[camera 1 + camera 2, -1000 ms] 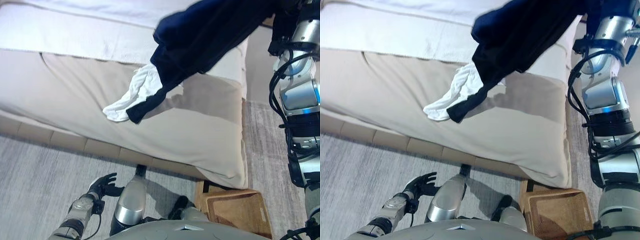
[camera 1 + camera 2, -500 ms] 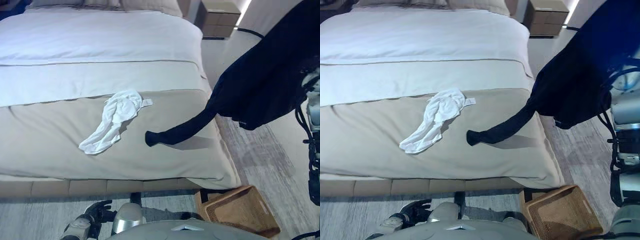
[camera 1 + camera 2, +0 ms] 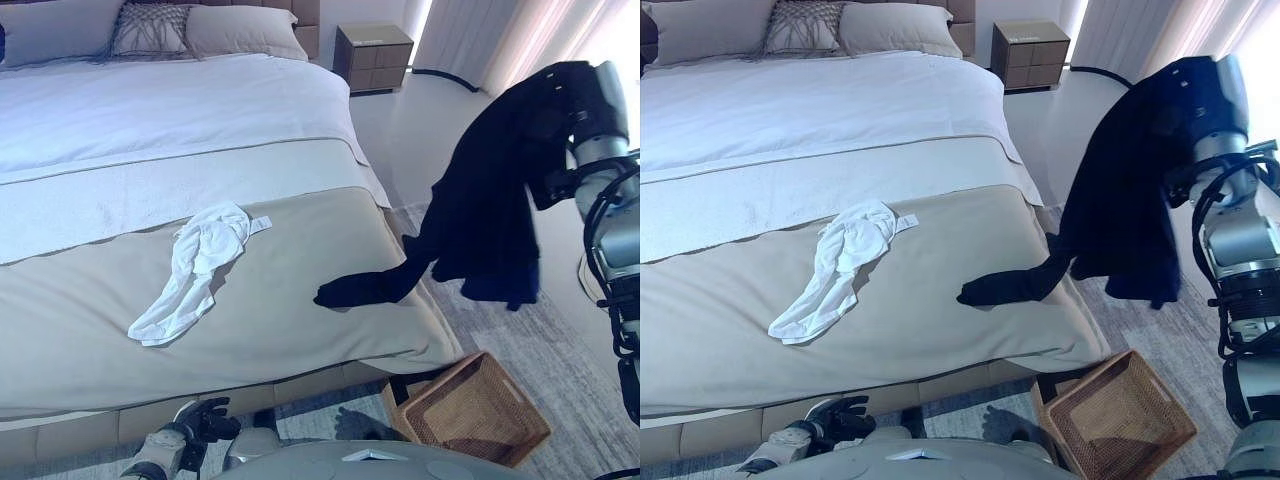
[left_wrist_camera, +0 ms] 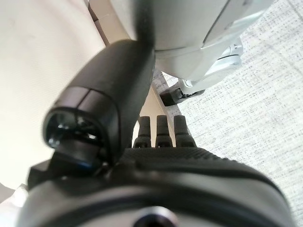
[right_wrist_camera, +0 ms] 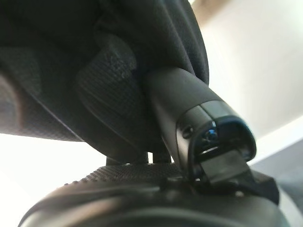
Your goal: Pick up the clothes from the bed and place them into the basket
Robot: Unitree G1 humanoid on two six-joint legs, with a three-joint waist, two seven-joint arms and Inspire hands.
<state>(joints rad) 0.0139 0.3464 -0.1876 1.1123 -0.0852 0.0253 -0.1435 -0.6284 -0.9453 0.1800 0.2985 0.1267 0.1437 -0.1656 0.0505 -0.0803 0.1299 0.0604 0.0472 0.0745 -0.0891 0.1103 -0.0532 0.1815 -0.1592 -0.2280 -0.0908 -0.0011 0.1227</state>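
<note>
A dark navy garment [image 3: 495, 200] hangs from my raised right hand [image 5: 182, 97] at the right, off the bed's side and above the floor. The thumb presses into the cloth, which drapes over the rest of the hand. One sleeve end [image 3: 360, 290] still rests on the bed's near right corner. A white garment [image 3: 195, 265] lies crumpled on the beige bedspread [image 3: 290, 330], left of centre. The woven basket [image 3: 480, 405] stands on the floor by that corner, below the hanging garment. My left hand [image 3: 200, 420] hangs low at the bed's foot, open and holding nothing.
Pillows [image 3: 150, 28] lie at the head of the bed, and a nightstand [image 3: 372, 58] stands beside it at the back. A curtain [image 3: 470, 35] hangs at the far right. A grey rug [image 3: 560, 350] covers the floor around the basket.
The camera has tilted up, so more of the bed shows. My right arm has swung the dark garment to the right, off the bed; only a sleeve end still lies on it.
</note>
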